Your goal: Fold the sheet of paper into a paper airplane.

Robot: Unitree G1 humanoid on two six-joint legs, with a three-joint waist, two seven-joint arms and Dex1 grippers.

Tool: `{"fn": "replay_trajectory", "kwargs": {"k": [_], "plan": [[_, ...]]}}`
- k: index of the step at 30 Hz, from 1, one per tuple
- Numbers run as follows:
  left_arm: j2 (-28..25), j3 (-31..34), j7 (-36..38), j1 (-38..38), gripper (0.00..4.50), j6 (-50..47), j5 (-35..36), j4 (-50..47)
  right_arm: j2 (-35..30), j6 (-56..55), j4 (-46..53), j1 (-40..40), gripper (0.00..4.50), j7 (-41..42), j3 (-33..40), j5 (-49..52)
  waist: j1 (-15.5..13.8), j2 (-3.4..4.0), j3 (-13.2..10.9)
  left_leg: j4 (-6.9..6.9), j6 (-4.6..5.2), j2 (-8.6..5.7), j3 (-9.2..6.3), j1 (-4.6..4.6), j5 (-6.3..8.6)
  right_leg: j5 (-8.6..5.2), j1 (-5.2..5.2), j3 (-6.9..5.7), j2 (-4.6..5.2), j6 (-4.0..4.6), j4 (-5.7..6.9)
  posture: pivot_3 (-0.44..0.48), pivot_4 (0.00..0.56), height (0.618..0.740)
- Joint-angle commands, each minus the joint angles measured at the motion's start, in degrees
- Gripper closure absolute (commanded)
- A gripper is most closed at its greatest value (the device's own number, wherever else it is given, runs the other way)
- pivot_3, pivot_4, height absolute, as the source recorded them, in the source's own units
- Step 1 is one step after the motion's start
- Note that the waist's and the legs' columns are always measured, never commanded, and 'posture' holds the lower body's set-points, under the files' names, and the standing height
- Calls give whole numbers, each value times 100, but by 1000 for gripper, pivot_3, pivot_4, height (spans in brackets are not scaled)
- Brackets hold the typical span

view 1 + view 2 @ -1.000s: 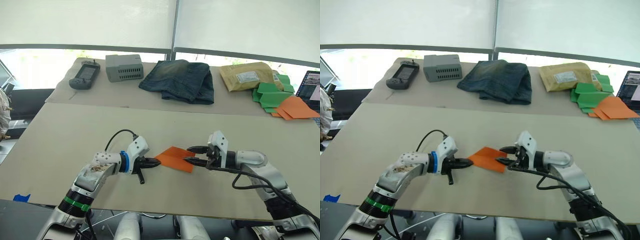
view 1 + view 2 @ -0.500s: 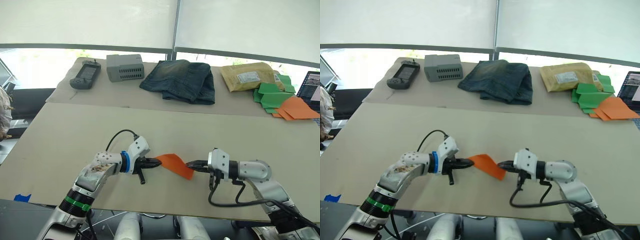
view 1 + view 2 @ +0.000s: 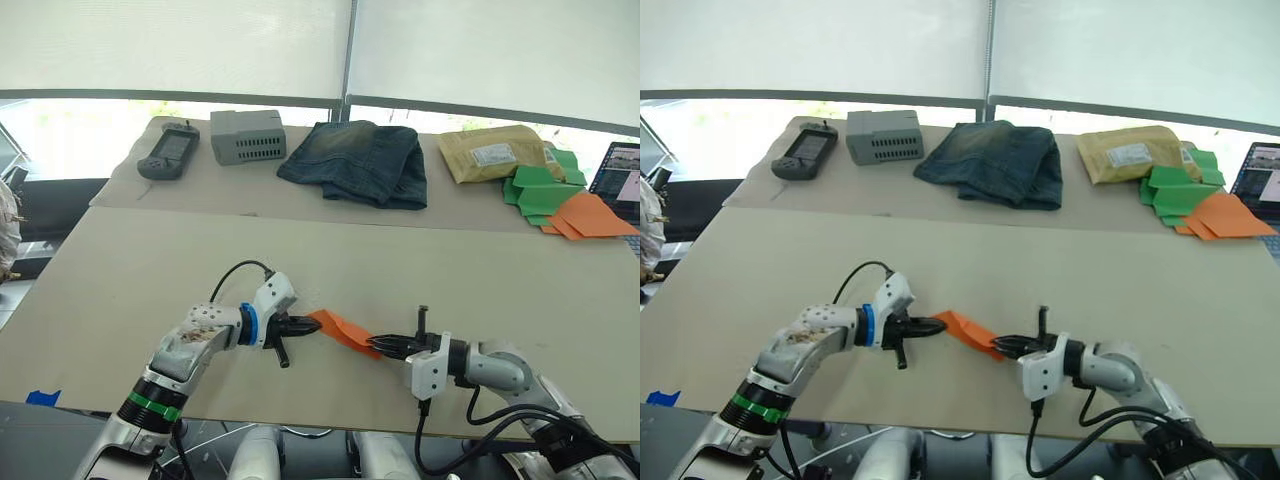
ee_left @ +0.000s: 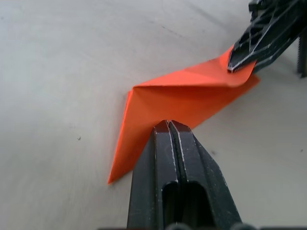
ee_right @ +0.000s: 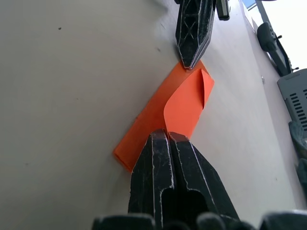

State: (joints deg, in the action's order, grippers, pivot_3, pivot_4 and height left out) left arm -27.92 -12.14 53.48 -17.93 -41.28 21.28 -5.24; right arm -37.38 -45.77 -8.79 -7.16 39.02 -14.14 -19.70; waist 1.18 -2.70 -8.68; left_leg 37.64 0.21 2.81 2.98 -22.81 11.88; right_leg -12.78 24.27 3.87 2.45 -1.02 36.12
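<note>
The sheet of paper [image 3: 340, 328] is bright orange and lies partly folded near the table's front edge, a narrow creased strip with one flap curling up. My left gripper [image 3: 308, 323] is shut on its left corner. My right gripper [image 3: 378, 344] is shut on the opposite right end, its wrist rolled over. In the left wrist view the shut fingers [image 4: 168, 143] pinch the sheet of paper [image 4: 187, 98], and the right gripper's fingertips [image 4: 261, 38] clamp the far corner. In the right wrist view the sheet of paper [image 5: 177, 103] runs between both shut grippers.
Along the back of the table [image 3: 150, 270] lie a black handheld device [image 3: 167, 152], a grey box [image 3: 248, 135], folded jeans [image 3: 355, 160], a tan envelope [image 3: 495, 152], green paper shapes [image 3: 545, 190] and more orange sheets [image 3: 595, 215]. A laptop [image 3: 622, 170] stands at the far right.
My right gripper has rolled over and dropped toward the front edge, turning its end of the paper over. The paper has gone from a broad wedge to a narrow strip. The left gripper held still.
</note>
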Motion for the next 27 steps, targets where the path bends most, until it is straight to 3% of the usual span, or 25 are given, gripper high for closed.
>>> {"fn": "replay_trajectory", "kwargs": {"k": [1,10,17,27], "plan": [[-24,604,69,-51,4500,-442,615,-19,-72,63,-288,46,4478,-165,-187,-399,25,-14,-1,0,0,3,-1,-1,0,0,1,-2,-2,1,0,0,150,718],[257,933,49,-474,4500,-424,1174,-261,-126,180,-327,65,4478,-428,-318,-532,30,-62,1,1,0,3,-4,-2,0,2,-3,-4,1,2,-3,0,150,718],[357,256,185,-467,4500,130,813,-466,-159,285,-244,97,4478,-547,-398,-590,76,-71,3,0,0,3,-1,-2,0,5,-4,-2,0,6,-2,0,150,718],[495,-634,-59,-711,4500,853,-395,638,-248,456,34,313,4478,-641,-412,-573,56,-71,2,1,0,-3,-3,-5,0,5,-4,-1,1,5,-3,0,150,718]]}}
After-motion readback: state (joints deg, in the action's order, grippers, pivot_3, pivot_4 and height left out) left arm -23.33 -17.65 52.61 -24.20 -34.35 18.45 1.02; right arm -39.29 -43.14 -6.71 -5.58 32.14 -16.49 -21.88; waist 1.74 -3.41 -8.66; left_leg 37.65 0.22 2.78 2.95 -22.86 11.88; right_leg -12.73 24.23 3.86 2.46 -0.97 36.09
